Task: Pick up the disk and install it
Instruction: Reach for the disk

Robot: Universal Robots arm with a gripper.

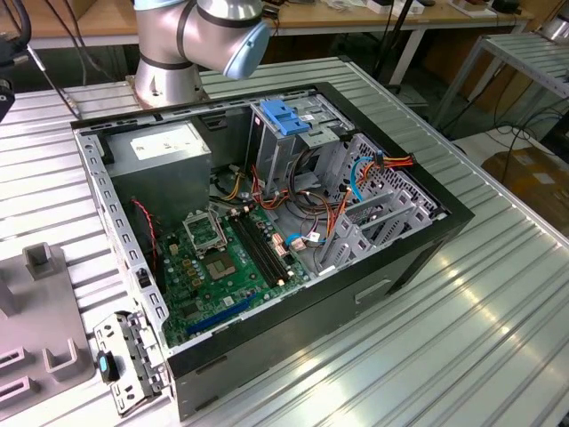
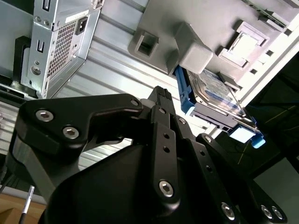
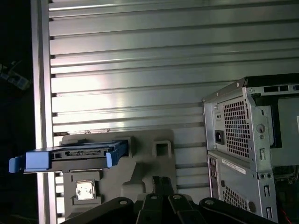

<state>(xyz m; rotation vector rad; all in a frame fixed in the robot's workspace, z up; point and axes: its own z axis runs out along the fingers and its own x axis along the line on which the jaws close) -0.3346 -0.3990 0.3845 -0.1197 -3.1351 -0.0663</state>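
The disk (image 3: 70, 156) stands on edge in a grey fixture plate (image 3: 149, 163) on the slatted table, with its connector edge and blue side rails showing. In the second wrist view the disk (image 2: 212, 93) shows its labelled face and one blue rail beside a grey block of the fixture. My gripper (image 3: 161, 186) hangs above the fixture, apart from the disk and off to one side of it. Its black fingers (image 2: 161, 100) are shut, close together, with nothing between them.
An open computer case (image 1: 267, 222) lies on the slatted aluminium table (image 1: 462, 338), holding a grey power-supply box (image 1: 169, 147) and a metal cage with a blue cap (image 1: 284, 116). The grey fixture (image 1: 36, 311) is at the exterior view's left. The case's rear panel (image 3: 243, 135) is near the fixture.
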